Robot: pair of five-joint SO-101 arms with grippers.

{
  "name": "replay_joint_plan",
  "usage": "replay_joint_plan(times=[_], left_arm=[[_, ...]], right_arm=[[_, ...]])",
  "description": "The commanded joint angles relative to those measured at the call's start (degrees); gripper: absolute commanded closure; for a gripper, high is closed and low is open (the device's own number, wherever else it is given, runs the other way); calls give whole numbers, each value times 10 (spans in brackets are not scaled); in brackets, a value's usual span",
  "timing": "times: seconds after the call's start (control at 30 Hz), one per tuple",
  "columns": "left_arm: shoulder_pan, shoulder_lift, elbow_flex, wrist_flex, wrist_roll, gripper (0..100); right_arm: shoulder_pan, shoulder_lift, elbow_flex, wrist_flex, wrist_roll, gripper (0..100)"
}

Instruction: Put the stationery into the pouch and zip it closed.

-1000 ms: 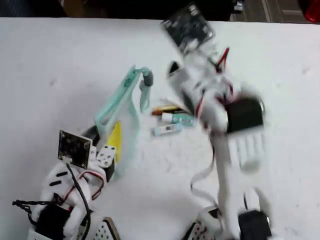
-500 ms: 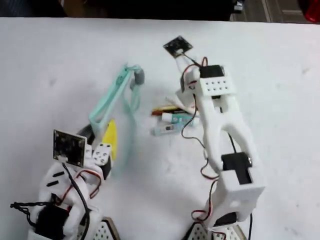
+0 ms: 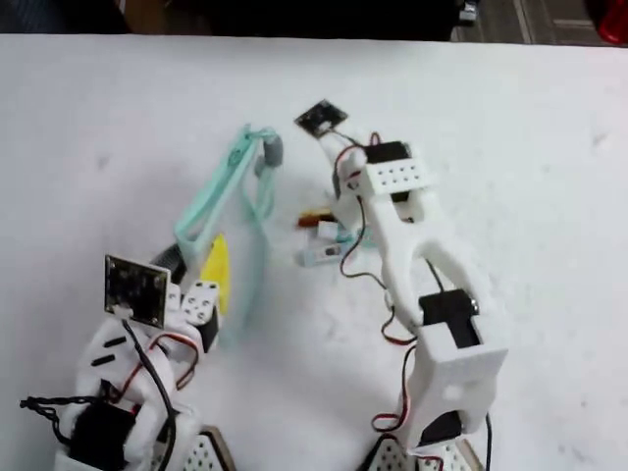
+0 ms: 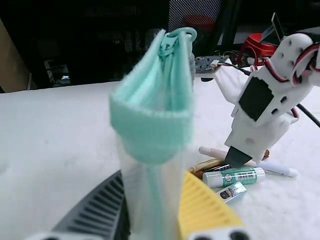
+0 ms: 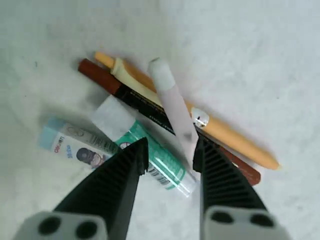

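Partly hidden beneath right gripper (image 5: pixel 168 152), jaws spread: glue stick (image 5: pixel 162 162), pens (image 5: pixel 225 135). Left gripper (image 4: pixel 150 210) clamps pouch (image 4: pixel 152 115), contents unclear.

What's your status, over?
Left gripper shut on pouch. Right gripper open over stationery pile, nothing gripped. White pen crosses two other pens.
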Motion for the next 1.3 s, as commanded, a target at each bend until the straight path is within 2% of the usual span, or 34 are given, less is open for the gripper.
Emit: replay_joint_plan(times=[0.0, 0.2, 0.33, 0.53, 1.0, 1.2, 1.27], left_arm=[[-5, -7, -2, -19, -7, 962], [-5, -7, -2, -19, -7, 962], [-4, -7, -2, -19, -7, 962], [-2, -7, -2, -19, -7, 962], [0, -7, -2, -19, -7, 962], [0, -7, -2, -19, -7, 962], [0, -7, -2, -19, -6, 962]], right_arm=[[2, 4, 2, -35, 6, 861], [7, 36, -2, -47, 5, 867], [16, 27, -12, -48, 4, 987], [17, -16, -13, -41, 4, 983], [43, -325, -16, 62, 4, 982], [39, -460, -22, 65, 4, 982], [39, -495, -37, 65, -19, 982]])
